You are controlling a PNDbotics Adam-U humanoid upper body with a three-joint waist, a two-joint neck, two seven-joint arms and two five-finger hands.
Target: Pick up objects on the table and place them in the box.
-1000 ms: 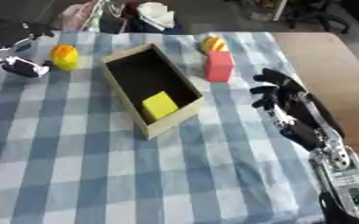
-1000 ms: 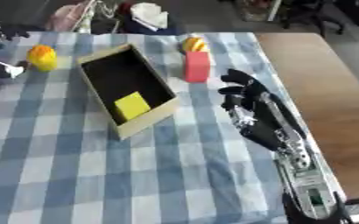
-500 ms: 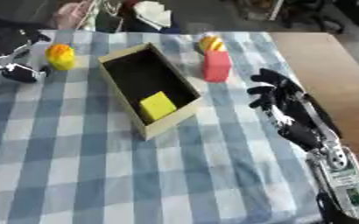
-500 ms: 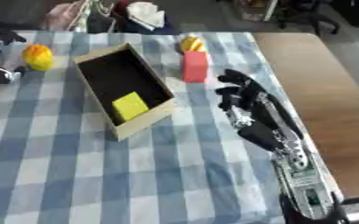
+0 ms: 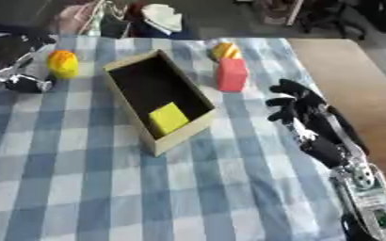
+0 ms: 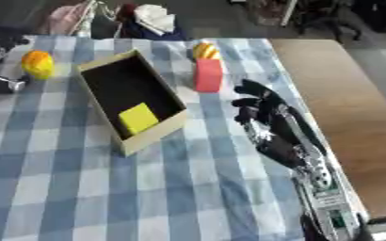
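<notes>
Left hand (image 5: 15, 70) has come in from the tabletop's left edge to just beside the orange object (image 5: 63, 63); its fingers are blurred, so whether they are straight or curled cannot be told. Box (image 5: 130, 120) lies askew mid-tabletop with a yellow block (image 5: 169, 118) inside at its near end. Red block (image 5: 232, 75) stands just right of the box's far end, a yellow-orange object (image 5: 224, 50) just behind it. Right hand (image 5: 299, 115) hovers near the right edge, fingers relaxed, holding nothing.
</notes>
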